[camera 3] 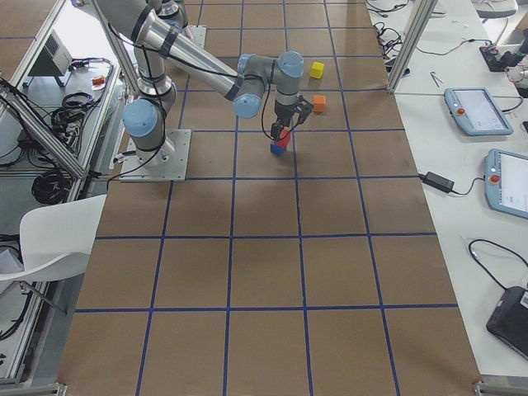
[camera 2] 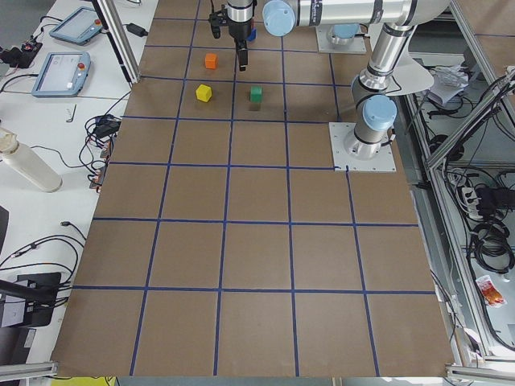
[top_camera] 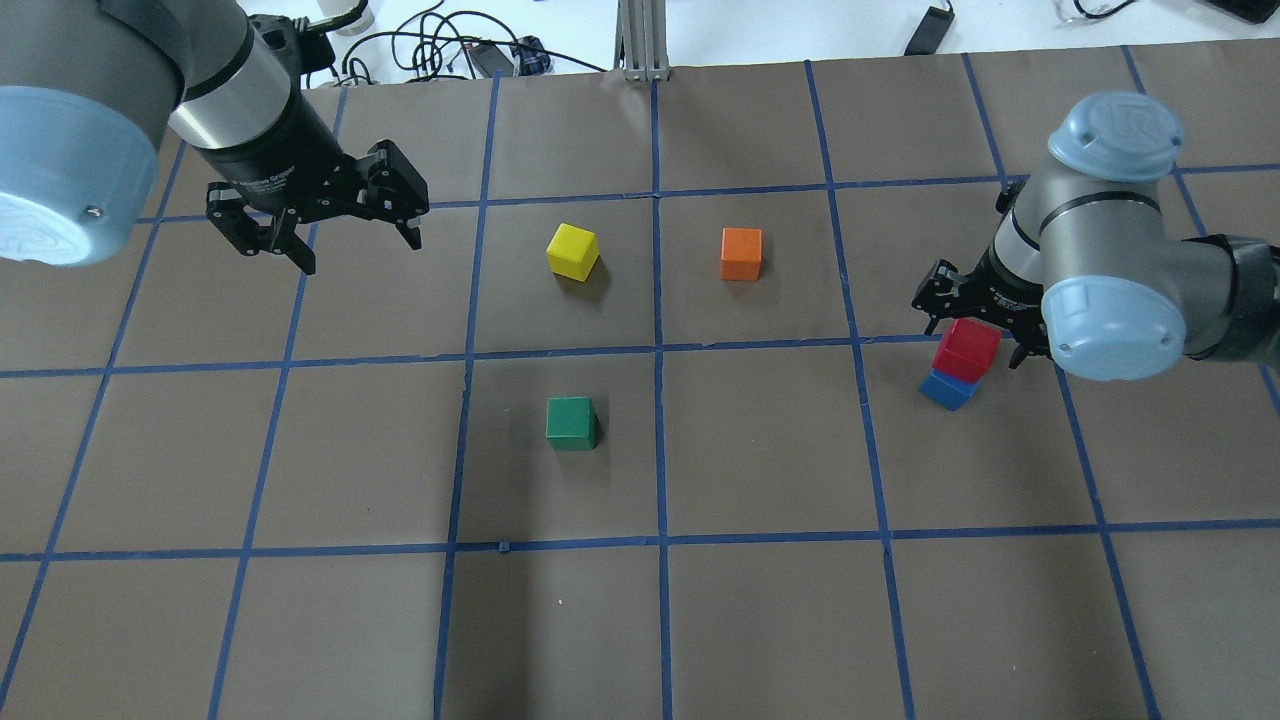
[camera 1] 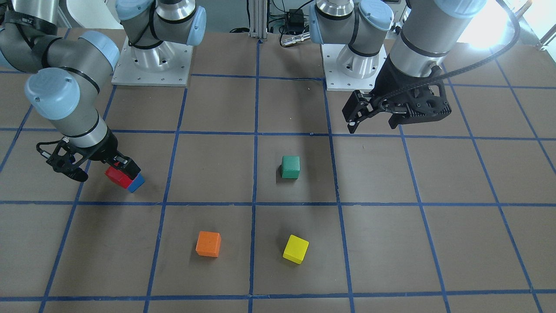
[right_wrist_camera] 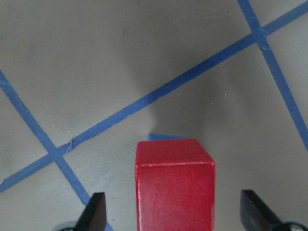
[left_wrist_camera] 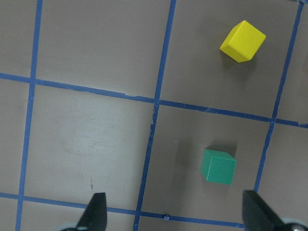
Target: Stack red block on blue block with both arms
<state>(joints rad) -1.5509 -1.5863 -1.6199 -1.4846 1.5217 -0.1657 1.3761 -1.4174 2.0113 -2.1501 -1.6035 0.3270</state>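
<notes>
The red block sits on top of the blue block at the table's right side, slightly offset; both also show in the front view, red on blue. My right gripper is open and straddles the red block. Its fingertips stand wide apart with gaps on both sides, and a sliver of the blue block shows behind. My left gripper is open and empty, held above the table at the far left.
A green cube sits near the table's middle. A yellow cube and an orange cube lie further out. The left wrist view shows the green cube and yellow cube below my left gripper.
</notes>
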